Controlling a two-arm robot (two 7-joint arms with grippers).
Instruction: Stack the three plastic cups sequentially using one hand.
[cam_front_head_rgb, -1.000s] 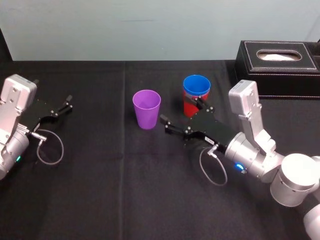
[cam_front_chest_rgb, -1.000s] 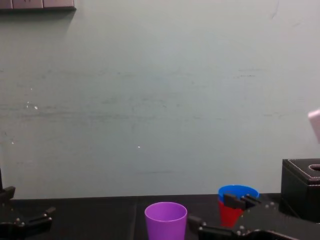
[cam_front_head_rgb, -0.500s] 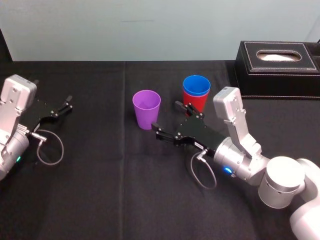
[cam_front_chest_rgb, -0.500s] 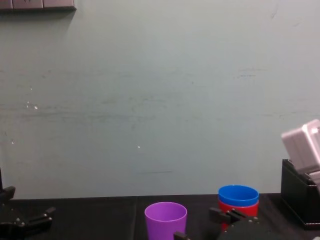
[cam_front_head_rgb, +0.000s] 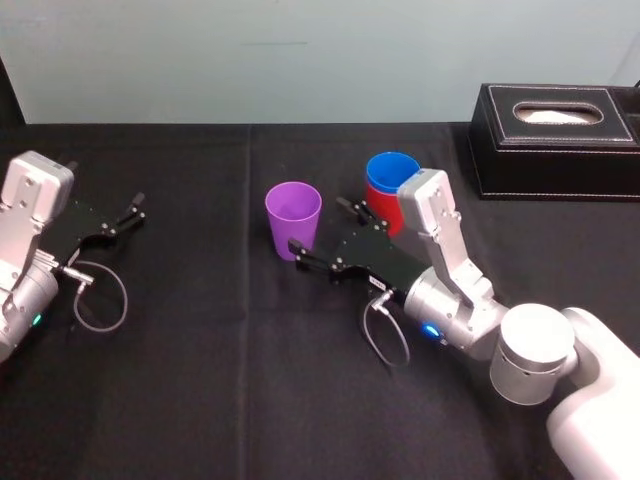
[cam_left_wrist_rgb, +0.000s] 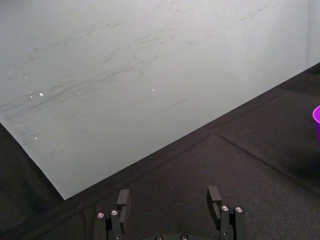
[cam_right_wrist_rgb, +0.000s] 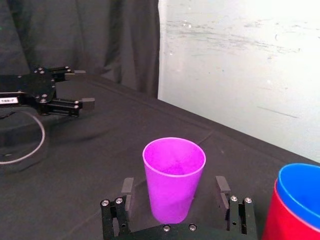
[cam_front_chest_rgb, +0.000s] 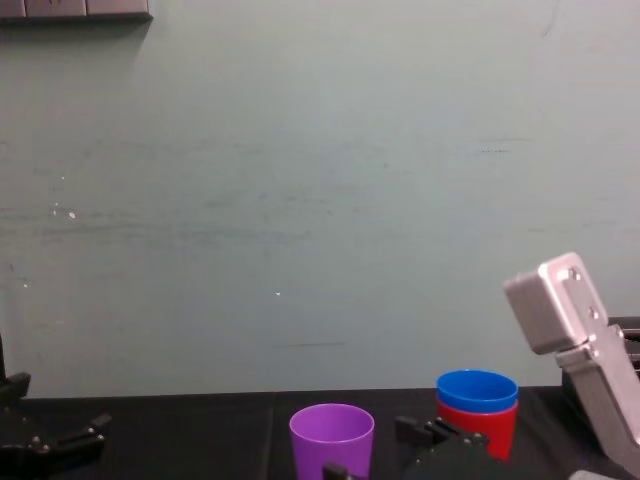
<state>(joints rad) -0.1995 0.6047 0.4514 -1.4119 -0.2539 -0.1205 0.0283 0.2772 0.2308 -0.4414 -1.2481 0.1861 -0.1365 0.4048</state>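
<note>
Black cloth (cam_front_head_rgb: 200, 380) is covering the table, with a pale wall (cam_front_chest_rgb: 300, 200) standing behind it. The purple cup (cam_front_head_rgb: 293, 218) is standing upright near the middle, mouth up. To its right the blue cup (cam_front_head_rgb: 390, 172) is sitting nested inside the red cup (cam_front_head_rgb: 378, 214). Little of the red one is showing: the blue rim is covering its top and the right arm's grey wrist block is hiding its right side. In the chest view the cups' bases are being cut off by the frame edge and the dark gripper body.

The right gripper (cam_front_head_rgb: 319, 225) is reaching low over the cloth at the purple cup, released and holding nothing. In its wrist view its fingers (cam_right_wrist_rgb: 127, 187) are standing spread on either side of the cup's lower part, with a gap showing on each side. Whether a fingertip is touching the cup cannot be told from the head view.

The left gripper (cam_front_head_rgb: 138, 206) is lying idle at the far left, well apart from the cups, its jaws spread and grasping nothing. A box (cam_front_head_rgb: 555, 125) is sitting at the back right, its far corner running out of view.
</note>
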